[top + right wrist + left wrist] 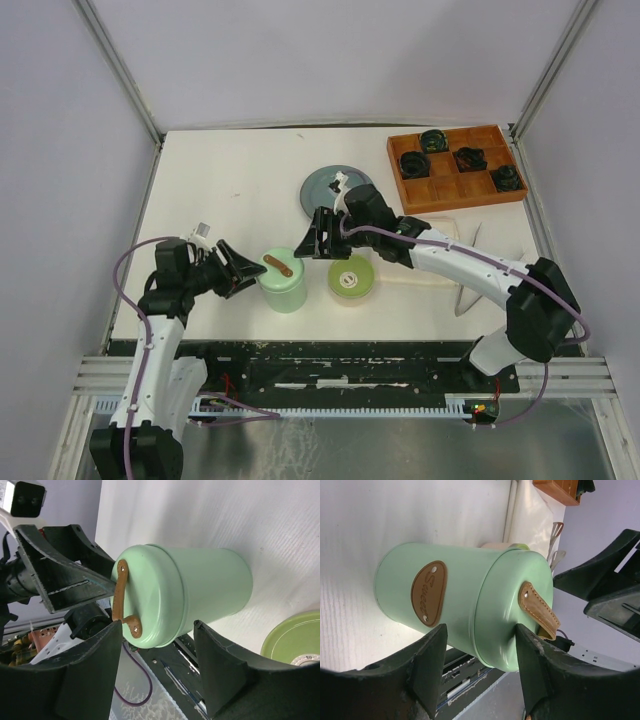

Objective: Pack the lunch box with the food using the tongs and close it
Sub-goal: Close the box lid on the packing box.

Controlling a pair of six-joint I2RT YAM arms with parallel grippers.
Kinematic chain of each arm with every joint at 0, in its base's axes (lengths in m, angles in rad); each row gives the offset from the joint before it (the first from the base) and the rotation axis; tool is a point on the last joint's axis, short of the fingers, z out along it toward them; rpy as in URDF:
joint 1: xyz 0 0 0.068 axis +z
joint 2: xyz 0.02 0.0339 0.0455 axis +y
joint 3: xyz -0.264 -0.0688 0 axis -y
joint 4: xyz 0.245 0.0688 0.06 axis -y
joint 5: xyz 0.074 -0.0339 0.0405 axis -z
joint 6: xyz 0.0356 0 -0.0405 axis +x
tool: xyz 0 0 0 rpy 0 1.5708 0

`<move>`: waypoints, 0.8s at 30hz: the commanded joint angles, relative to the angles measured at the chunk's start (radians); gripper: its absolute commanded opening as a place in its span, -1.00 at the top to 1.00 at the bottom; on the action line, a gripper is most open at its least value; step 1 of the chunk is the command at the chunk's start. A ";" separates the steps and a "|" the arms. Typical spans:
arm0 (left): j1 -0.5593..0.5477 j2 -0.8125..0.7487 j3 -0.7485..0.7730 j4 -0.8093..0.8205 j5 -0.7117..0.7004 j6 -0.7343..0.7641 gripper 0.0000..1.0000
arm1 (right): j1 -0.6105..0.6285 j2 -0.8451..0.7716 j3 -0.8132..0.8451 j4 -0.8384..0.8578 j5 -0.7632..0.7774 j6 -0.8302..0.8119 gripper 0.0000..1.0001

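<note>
The mint-green canister of the lunch box (283, 281) stands upright near the table's front, its flat lid with the brown handle (538, 609) on top. The small bowl under its lime-green lid (351, 279) stands just to its right. My left gripper (240, 270) is at the canister's left side, open, its fingers (535, 665) straddling the lid's rim. My right gripper (318, 240) hovers open behind the canister's top, touching nothing. The silver tongs (466, 280) lie on the table just right of the cream cloth. The food is hidden from view.
A grey-blue plate (333, 187) lies behind the right gripper. A compartmented wooden tray (455, 165) with dark objects fills the far right corner. The folded cream cloth (440, 255) lies under the right arm. Black base plates run along the near edge.
</note>
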 commanded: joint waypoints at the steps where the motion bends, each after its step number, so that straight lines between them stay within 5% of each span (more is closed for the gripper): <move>1: -0.001 0.012 0.021 -0.025 0.000 0.043 -0.30 | 0.005 -0.019 -0.016 0.020 -0.039 0.057 -0.31; 11: -0.003 0.019 0.016 -0.012 0.020 0.043 -0.34 | 0.034 0.069 -0.144 0.126 0.002 0.143 -0.20; 17: -0.002 0.009 -0.004 -0.013 0.017 0.025 -0.33 | 0.034 0.097 -0.212 0.135 0.018 0.155 0.04; 24: -0.002 -0.045 -0.078 0.015 0.016 -0.042 -0.33 | 0.034 0.143 -0.403 0.416 -0.026 0.140 0.27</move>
